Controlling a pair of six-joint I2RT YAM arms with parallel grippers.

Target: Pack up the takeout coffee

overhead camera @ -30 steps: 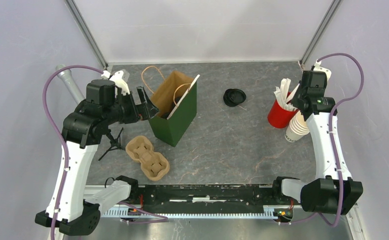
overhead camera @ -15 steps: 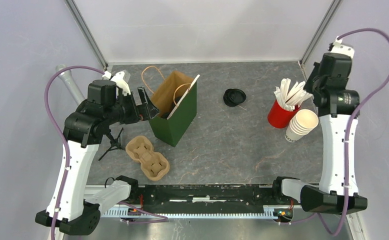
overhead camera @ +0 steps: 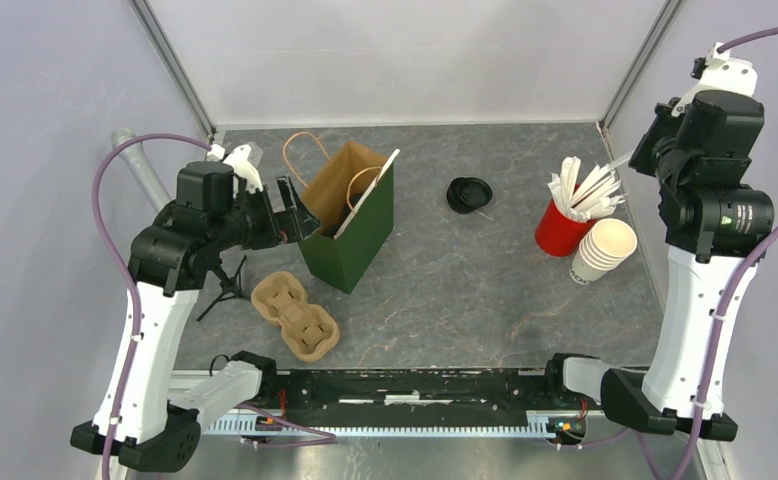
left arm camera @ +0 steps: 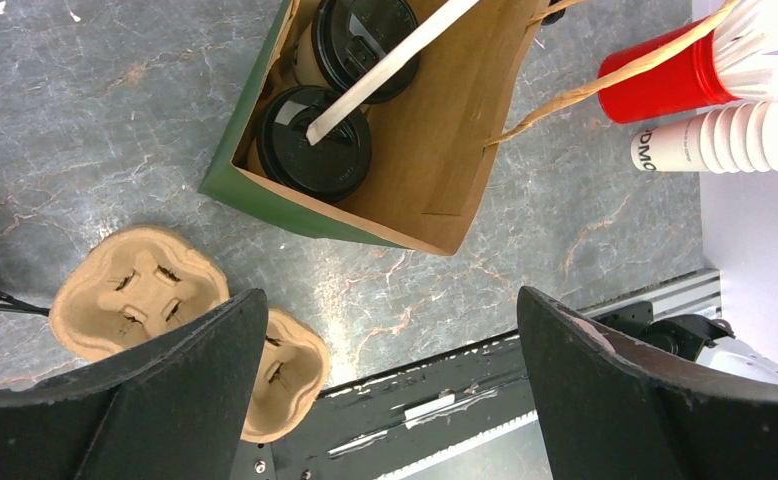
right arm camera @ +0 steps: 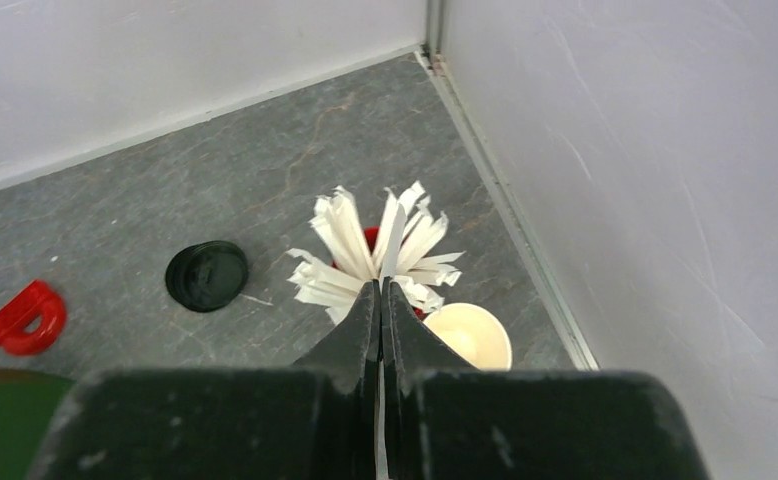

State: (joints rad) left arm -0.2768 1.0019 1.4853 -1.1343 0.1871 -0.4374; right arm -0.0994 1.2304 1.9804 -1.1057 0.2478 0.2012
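Step, as judged: adding sticks. On the table (overhead camera: 445, 290), the green bag (overhead camera: 350, 240) at 9 o'clock holds both coffees (left arm camera: 313, 143), cream cups with black lids, side by side. Your left gripper (left arm camera: 385, 330) hovers over it, jaws wide, empty. Your right gripper (right arm camera: 380, 290), above the red cup (overhead camera: 560, 232) at 3 o'clock, pinches what looks like one white stick (right arm camera: 379, 440). Next, carry it across to the bag's mouth.

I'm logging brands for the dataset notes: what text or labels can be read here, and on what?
"DMO", roughly, cut off at one end: dark print on the stack of cream cups.
Small mark on the right arm: too small to read.
Nothing else legible.
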